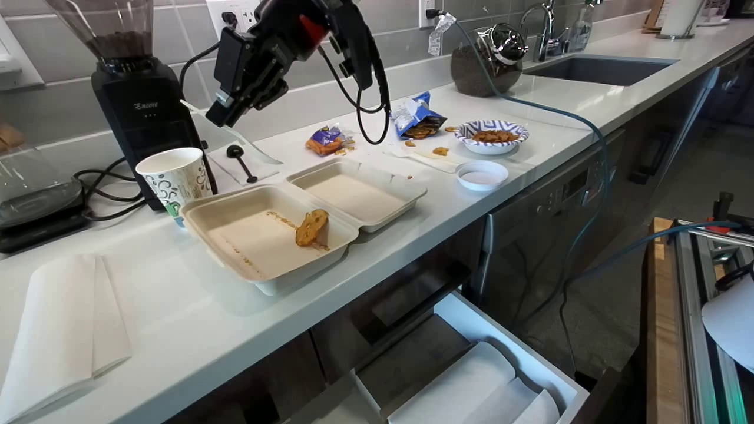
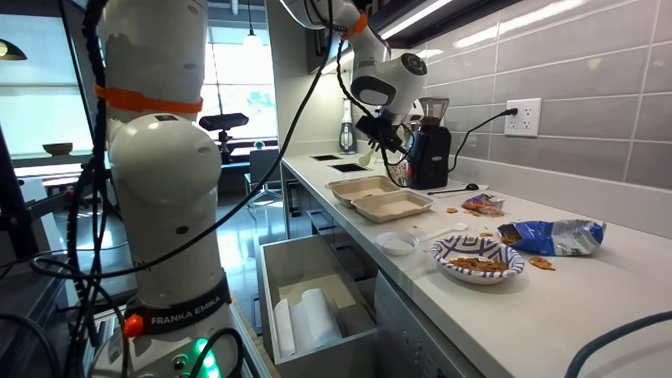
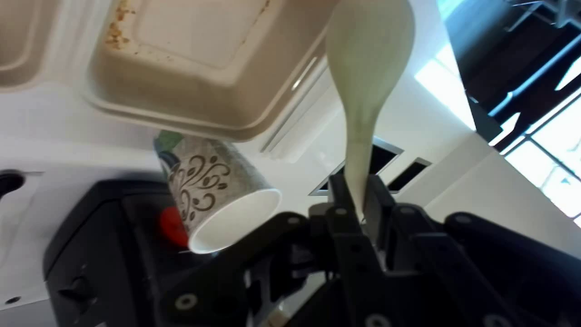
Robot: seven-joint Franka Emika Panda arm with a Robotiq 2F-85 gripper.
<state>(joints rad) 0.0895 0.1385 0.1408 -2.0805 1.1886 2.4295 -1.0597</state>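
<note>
In the wrist view my gripper (image 3: 359, 192) is shut on the narrow handle of a pale cream spoon (image 3: 370, 50), whose broad end points away from the fingers. An exterior view shows the gripper (image 1: 221, 113) raised above the counter near the grinder, the spoon (image 1: 259, 152) slanting down from it. Below lies a beige clamshell container (image 1: 235, 227), unfolded, with one cracker (image 1: 311, 227) and crumbs in its nearer half. Between grinder and container stands a patterned paper cup (image 1: 177, 176), its mouth close to the gripper in the wrist view.
A black coffee grinder (image 1: 147, 118) stands against the wall. Farther along the counter are a black scoop (image 2: 457, 189), snack bags (image 2: 556, 239), a fork (image 2: 446, 229), a small white dish (image 2: 397, 243) and a zigzag-patterned bowl (image 2: 446, 249). A drawer (image 2: 278, 247) hangs open below.
</note>
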